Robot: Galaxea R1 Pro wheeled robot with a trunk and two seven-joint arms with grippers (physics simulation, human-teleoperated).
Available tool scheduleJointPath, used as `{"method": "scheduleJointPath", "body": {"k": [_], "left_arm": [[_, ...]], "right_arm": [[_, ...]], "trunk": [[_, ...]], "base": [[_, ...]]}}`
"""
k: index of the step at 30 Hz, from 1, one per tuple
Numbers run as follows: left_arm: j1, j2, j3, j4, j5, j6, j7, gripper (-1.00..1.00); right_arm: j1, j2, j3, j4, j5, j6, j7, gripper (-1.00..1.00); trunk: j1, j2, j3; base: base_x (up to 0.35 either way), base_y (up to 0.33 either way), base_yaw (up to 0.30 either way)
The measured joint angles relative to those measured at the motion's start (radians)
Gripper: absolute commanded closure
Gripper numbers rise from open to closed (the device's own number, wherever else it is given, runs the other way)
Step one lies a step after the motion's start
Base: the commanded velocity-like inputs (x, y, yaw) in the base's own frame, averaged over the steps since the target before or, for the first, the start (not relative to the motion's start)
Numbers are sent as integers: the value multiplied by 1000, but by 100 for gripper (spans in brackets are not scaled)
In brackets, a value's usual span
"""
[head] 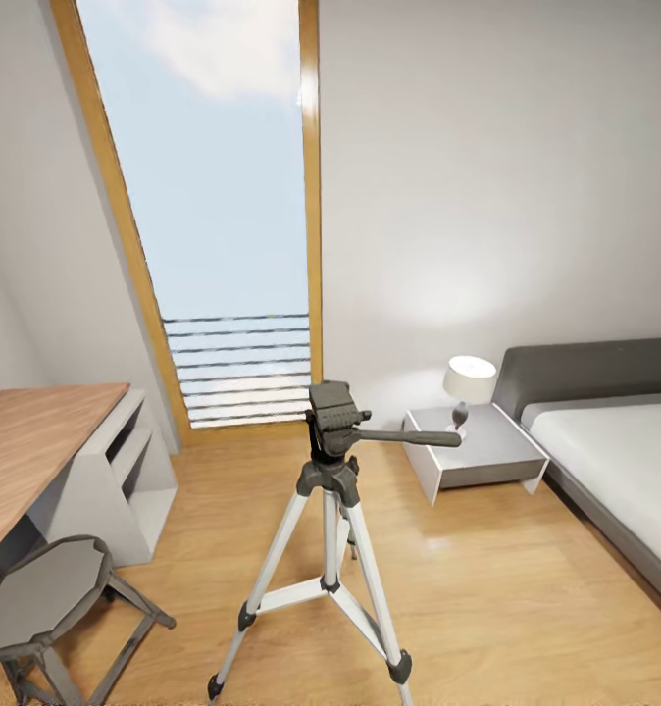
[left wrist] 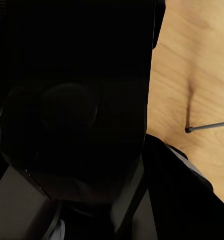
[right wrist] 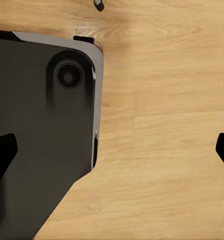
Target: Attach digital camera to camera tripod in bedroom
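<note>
Silver-legged camera tripod with dark grey pan head (head: 329, 510) stood on light wood floor (head: 487, 588) before tall wood-framed window (head: 208, 196), head bare, free for mounting. Right gripper (right wrist: 112, 145) jaws spread, holding nothing. Left jaws: cannot tell. Camera's whereabouts unclear.

Tripod (head: 329, 510): smooth silver metal legs with a slight sheen; matt black joints and feet; matt dark grey head, plastic by its look.
Floor (head: 487, 588): light wood boards, smooth, faintly glossy, grain showing.
Desk (head: 26, 461): warm wood top, matt; plain grey base.
Stool (head: 46, 598): dull grey seat and legs, worn-looking.
Window frame (head: 311, 196): wood with a light sheen.
Walls (head: 487, 176): flat white, matt.
Bed (head: 625, 461): white cloth cover; grey headboard, matt.
Nightstand (head: 478, 451): smooth pale grey.
Lamp (head: 468, 380): matt white shade.
</note>
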Motion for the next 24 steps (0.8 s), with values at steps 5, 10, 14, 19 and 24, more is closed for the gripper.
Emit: {"method": "scheduleJointPath", "body": {"k": [5,10,14,19,24], "left_arm": [[0,-1,0,0,0,0,0,100],[0,-1,-1,1,0,0,1,100],[0,0,-1,1,0,0,1,100],[0,0,-1,1,-1,0,1,100],[0,0,-1,1,-1,0,1,100]], "right_arm": [[0,0,0,0,0,-1,0,-100],[0,0,0,0,0,-1,0,-100],[0,0,0,0,0,-1,0,-100],[0,0,0,0,0,-1,0,-100],[0,1,0,0,0,-2,0,-100]], "trunk": [[0,0,-8],[0,0,-16],[0,0,-23],[0,0,-31],[0,0,-39]], "base": [[0,0,0],[0,0,0],[0,0,0],[0,0,0],[0,0,0]]}}
